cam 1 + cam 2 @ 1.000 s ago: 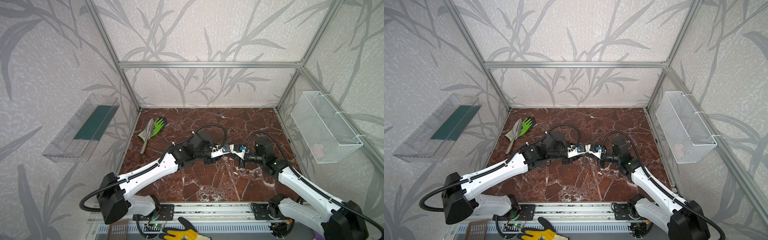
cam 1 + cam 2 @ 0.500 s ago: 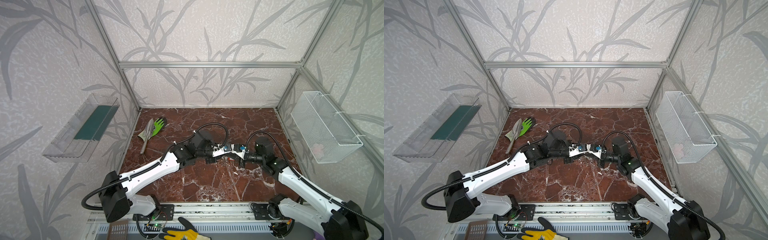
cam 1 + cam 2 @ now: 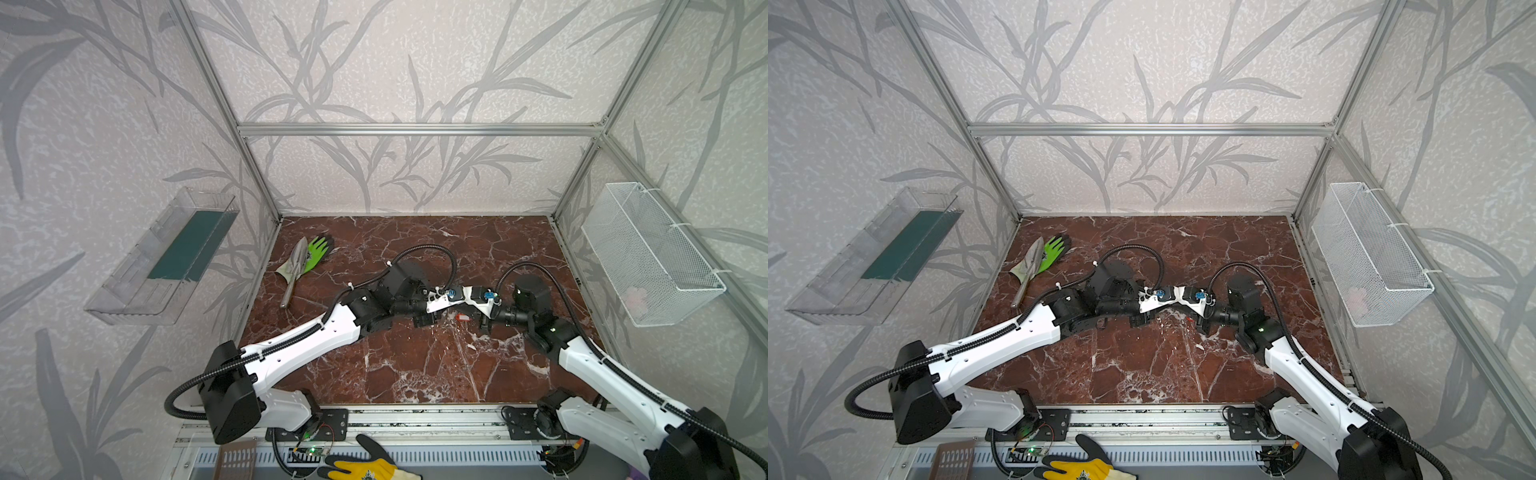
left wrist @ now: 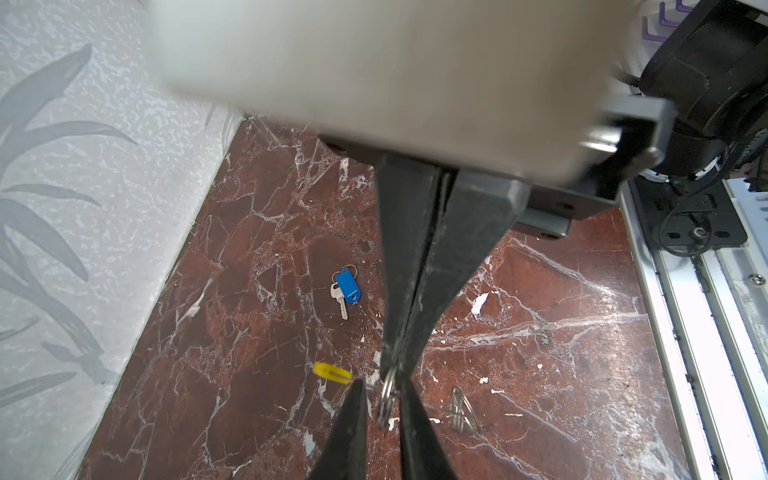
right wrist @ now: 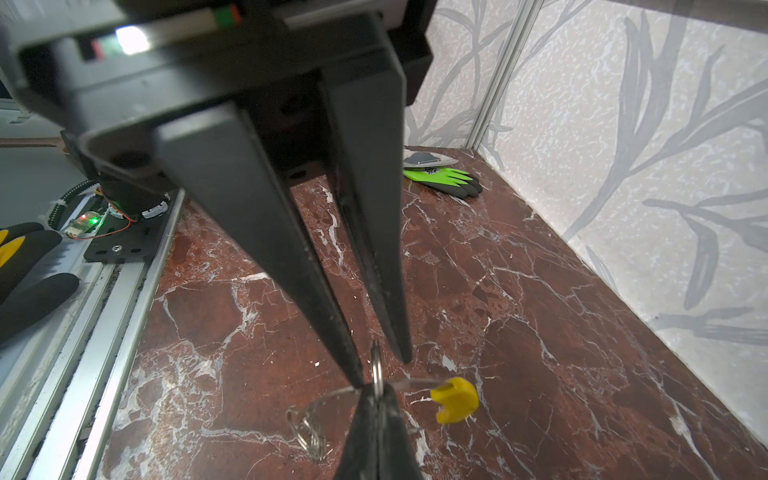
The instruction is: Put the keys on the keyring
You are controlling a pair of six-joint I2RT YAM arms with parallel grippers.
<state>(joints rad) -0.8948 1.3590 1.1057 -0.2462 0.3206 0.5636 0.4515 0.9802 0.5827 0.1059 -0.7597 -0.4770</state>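
My right gripper [image 5: 376, 388] is shut on a small metal ring [image 5: 376, 368] that stands on edge just above the marble floor. The left gripper [image 4: 382, 386] has its fingers apart, one on each side of that ring. The keyring's thin grey wire crosses at the right fingertips, and its yellow piece [image 5: 453, 399] sits just beside them. A coiled loop [image 4: 459, 409] lies on the other side. The blue-tagged key [image 4: 347, 286] lies loose on the floor beyond. In a top view a red-orange tag [image 3: 463, 318] shows between the two grippers.
A green glove [image 3: 318, 251] and a metal trowel [image 3: 295, 270] lie at the far left of the floor. On the right wall hangs a white wire basket [image 3: 648, 257], and on the left wall a clear shelf [image 3: 166, 257]. A yellow glove [image 3: 365, 467] rests on the front rail.
My left arm has shifted slightly right. Its fingers have narrowed around the small ring. The right arm has also shifted slightly right.
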